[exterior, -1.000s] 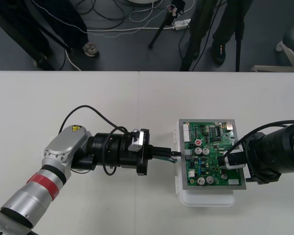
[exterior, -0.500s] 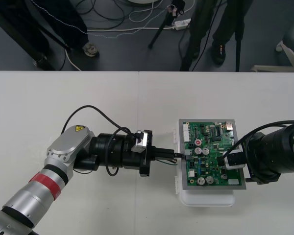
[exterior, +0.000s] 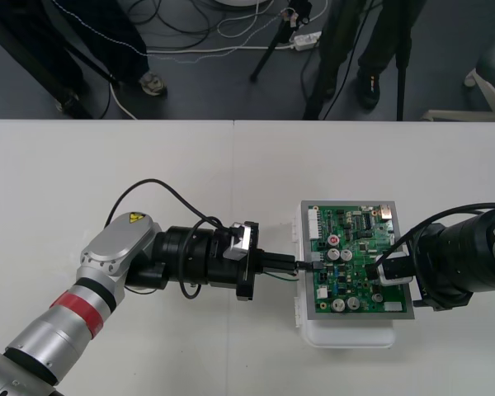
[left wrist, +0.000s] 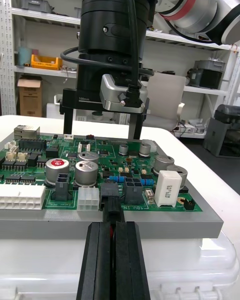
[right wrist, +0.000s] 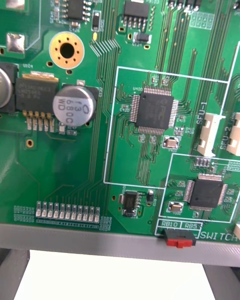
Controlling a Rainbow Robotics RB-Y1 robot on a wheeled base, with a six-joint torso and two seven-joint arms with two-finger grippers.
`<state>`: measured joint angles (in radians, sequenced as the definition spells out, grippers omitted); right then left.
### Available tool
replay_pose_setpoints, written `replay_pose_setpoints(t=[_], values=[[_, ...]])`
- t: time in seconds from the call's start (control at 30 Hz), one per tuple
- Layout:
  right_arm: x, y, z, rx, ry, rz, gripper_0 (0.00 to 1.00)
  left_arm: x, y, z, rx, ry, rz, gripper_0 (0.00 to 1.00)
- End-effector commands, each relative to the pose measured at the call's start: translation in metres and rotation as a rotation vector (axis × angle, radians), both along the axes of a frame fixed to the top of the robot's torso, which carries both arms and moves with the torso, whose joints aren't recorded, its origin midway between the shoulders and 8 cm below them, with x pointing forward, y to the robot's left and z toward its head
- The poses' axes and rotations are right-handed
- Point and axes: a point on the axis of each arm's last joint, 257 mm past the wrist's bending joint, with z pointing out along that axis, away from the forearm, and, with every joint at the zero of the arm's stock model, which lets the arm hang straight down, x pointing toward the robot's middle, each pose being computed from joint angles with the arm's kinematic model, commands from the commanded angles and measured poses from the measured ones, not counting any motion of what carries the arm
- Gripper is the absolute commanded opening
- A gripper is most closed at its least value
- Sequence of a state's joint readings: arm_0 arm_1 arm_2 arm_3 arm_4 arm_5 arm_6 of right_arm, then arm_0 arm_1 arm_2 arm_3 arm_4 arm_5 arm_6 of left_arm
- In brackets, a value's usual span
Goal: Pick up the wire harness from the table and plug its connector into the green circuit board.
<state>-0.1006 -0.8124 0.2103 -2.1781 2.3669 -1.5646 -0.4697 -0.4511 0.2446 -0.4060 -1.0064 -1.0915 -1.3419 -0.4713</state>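
The green circuit board [exterior: 356,241] sits on its white base [exterior: 351,335] at the table's right. My left gripper [exterior: 290,265] lies level at the board's left edge, shut on the wire harness. In the left wrist view its black fingers [left wrist: 95,260] pinch a red wire, and the black plug [left wrist: 111,200] stands at a socket on the board's [left wrist: 115,167] near edge, between a white and a black connector. I cannot tell whether it is fully seated. My right gripper [exterior: 388,272] stands low just beyond the board's right edge, its fingers [left wrist: 66,125] apart and empty. The right wrist view looks straight down on the board [right wrist: 60,180].
Tall capacitors [left wrist: 56,170] and a white power resistor [left wrist: 167,187] stand on the board just behind the plug. Bare table [exterior: 190,181] lies to the left of the board and behind it. Cables run across the dark floor [exterior: 198,74] beyond the far edge.
My left gripper has slid a little to the right, bringing the plug up to the board's left edge. The right arm and the board have not moved.
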Motion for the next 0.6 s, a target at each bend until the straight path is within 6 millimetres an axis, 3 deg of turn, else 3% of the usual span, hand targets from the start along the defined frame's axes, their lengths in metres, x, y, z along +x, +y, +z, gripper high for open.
replay_pose_setpoints(t=[0.03, 0.6], values=[[0.0033, 0.0031, 0.0068, 0.004, -0.004, -0.018, 1.0, 0.0012, -0.0239, 0.0192, -0.027, -0.045, -0.024, 0.0], [0.0028, 0.0037, 0.0067, 0.005, -0.002, -0.016, 1.0, 0.0019, -0.0248, 0.0193, -0.029, -0.044, -0.02, 0.0]])
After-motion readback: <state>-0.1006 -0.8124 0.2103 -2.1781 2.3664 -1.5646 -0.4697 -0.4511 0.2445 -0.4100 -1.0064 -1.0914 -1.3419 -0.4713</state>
